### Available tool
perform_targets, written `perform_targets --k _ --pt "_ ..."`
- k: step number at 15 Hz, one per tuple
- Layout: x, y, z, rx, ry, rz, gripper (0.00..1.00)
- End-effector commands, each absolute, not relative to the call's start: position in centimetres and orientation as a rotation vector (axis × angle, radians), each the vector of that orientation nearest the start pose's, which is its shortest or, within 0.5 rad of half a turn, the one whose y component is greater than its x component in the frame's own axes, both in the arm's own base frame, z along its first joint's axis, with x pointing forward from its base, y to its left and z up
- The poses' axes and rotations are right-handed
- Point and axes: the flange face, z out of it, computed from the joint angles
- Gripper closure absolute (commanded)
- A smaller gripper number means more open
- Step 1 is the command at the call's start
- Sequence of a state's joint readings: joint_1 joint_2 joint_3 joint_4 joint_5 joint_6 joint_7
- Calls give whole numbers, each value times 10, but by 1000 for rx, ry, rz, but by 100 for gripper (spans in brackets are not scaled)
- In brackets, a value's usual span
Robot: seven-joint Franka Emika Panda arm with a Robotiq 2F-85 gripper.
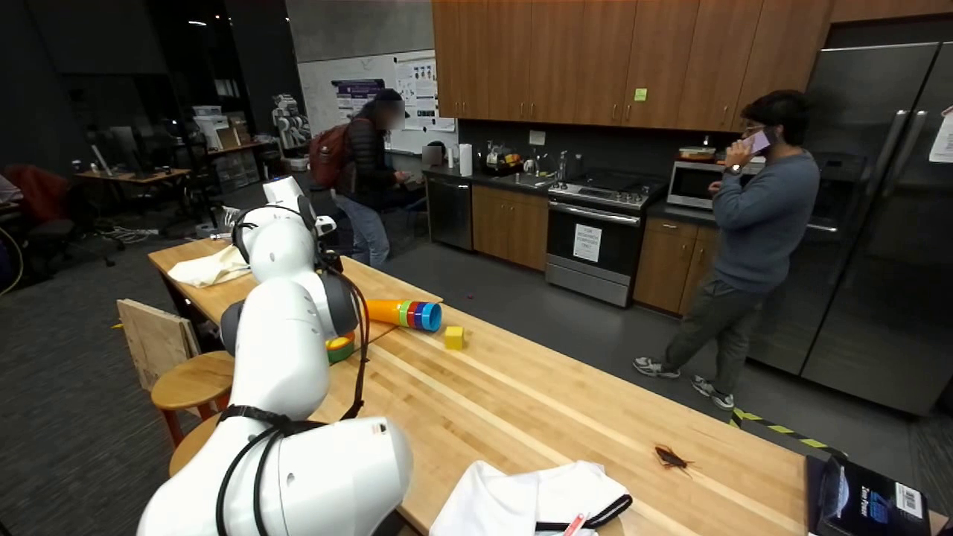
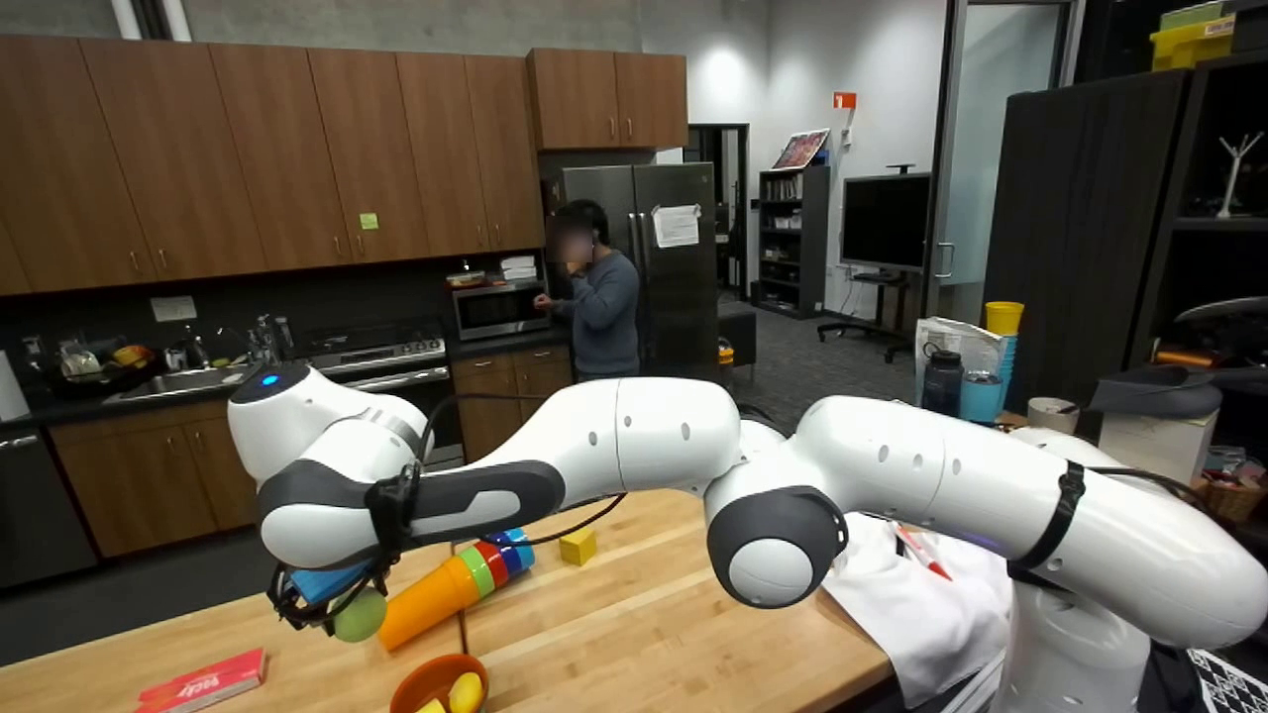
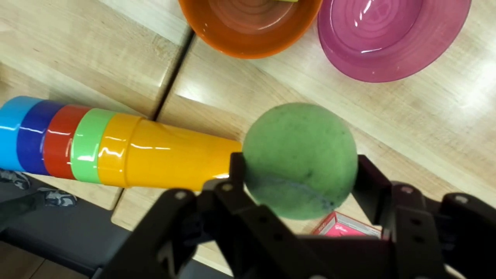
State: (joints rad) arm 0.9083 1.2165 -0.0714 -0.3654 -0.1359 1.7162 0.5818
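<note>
In the wrist view the gripper (image 3: 301,168) has its fingers (image 3: 237,167) clamped on a green ball (image 3: 300,153), one pressing its left side, one its right. The ball sits squarely between the tips; being round, it has no long axis to line up, and the arm (image 2: 679,426) holding it is the only one there. The long shape beside it is the stack of cups (image 3: 170,151), lying on its side: the narrow orange end is just left of the ball, partly behind the left finger, and the axis runs off leftward to the light blue rim. How high the ball hangs over the table (image 3: 438,120), and whether it touches that orange end, I cannot tell for sure.

Also in the wrist view, on the far side of the ball, stand an orange bowl (image 3: 252,42) on the left and a pink bowl (image 3: 376,66) on the right, rims close together. A pink box (image 3: 345,229) lies on the near side, partly hidden by the ball and the gripper.

In an exterior view the orange bowl is nearer than the ball and to its right, with yellow things inside. A yellow block (image 2: 578,546) sits near the wide end of the stack. Farther right, a white cloth (image 2: 921,614) bears a red pen (image 2: 923,555).
</note>
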Motion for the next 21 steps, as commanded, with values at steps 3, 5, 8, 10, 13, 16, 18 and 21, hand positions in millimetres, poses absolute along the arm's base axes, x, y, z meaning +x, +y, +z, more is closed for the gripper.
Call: perform_targets --k 3,5,8,10,13,16,18,21 --pt "522 616 355 -3180 -495 -368 58" --pt "522 617 356 -3177 -502 -383 58" --pt "526 616 353 -3189 -496 -425 58" --pt "531 614 345 -3186 -490 -442 58" --pt "540 613 319 -3147 -533 -420 58" --pt "549 612 276 -3061 -624 -349 58" --pt "544 613 277 -3098 -604 -344 33" --pt "550 609 247 -3077 -636 -309 33"
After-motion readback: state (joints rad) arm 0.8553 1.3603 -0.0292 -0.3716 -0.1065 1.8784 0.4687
